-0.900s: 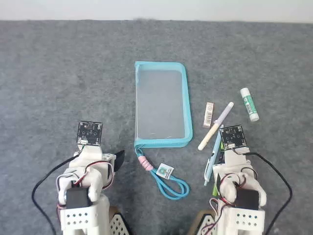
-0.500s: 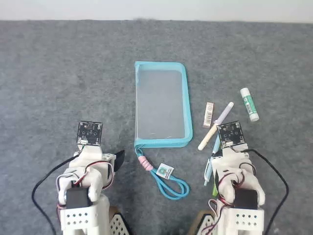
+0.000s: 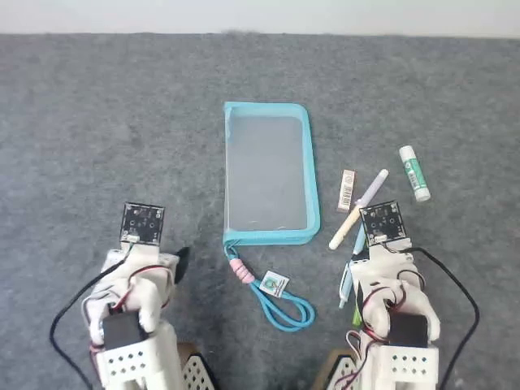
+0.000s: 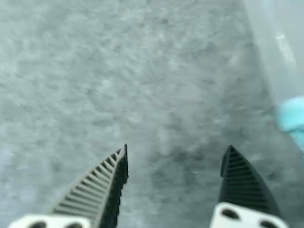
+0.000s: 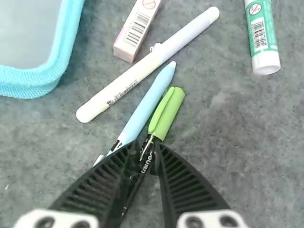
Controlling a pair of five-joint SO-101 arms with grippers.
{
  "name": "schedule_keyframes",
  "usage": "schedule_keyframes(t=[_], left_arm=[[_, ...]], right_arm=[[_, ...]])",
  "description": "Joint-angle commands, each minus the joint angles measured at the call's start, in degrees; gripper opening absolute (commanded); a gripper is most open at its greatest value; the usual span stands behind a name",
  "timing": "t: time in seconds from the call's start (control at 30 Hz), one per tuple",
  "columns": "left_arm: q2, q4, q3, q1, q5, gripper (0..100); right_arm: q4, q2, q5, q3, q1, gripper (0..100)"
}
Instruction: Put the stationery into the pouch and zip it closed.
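Observation:
The clear pouch [image 3: 268, 175] with a teal zip border lies flat mid-table, and its blue strap loop [image 3: 280, 305] trails toward the arms. Right of it lie a small pink box [image 5: 137, 29], a cream and lilac pen [image 5: 147, 64], a light blue pen [image 5: 145, 107], a green pen [image 5: 164, 114] and a green-and-white glue stick [image 5: 260, 35]. My right gripper [image 5: 147, 148] is shut just above the green pen's dark lower end, with the blue pen right beside one finger. My left gripper [image 4: 178, 159] stands open over bare carpet, left of the pouch's near corner [image 4: 290, 116].
Grey carpet covers the whole table. A pale wall edge runs along the far side. Both arm bases sit at the near edge, with cables looping beside them. There is free carpet left of the pouch and beyond the glue stick.
The right arm pushed slightly forward over the pens, then held still. The left arm has just swung a little left.

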Motion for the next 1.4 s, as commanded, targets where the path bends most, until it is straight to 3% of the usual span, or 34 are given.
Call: schedule_keyframes(t=[0.0, 0.27, 0.7, 0.83, 1.0, 1.37], left_arm=[[-1.32, -3.16, -0.57, -4.48, -7.38, 30], [-1.32, -3.08, -0.57, -4.75, -7.56, 30], [-1.32, -3.08, -0.57, -4.84, -7.65, 30], [-1.32, -3.16, -0.57, -5.36, -7.74, 30], [-1.23, -6.95, -0.57, -13.45, -7.56, 30], [-1.23, -7.03, -0.57, -13.89, -7.47, 30]], right_arm=[[-0.04, -0.75, 5.01, -3.34, -0.13, 6.0], [4.26, 2.77, 5.71, -17.93, -4.88, 6.0], [-2.42, 58.33, -6.42, -47.91, -37.32, 6.4], [-9.54, 65.10, -6.77, -47.38, -41.89, 6.3], [-13.76, 71.78, -8.44, -47.03, -45.32, 6.5], [-16.84, 82.07, -10.29, -51.16, -50.95, 31.0]])
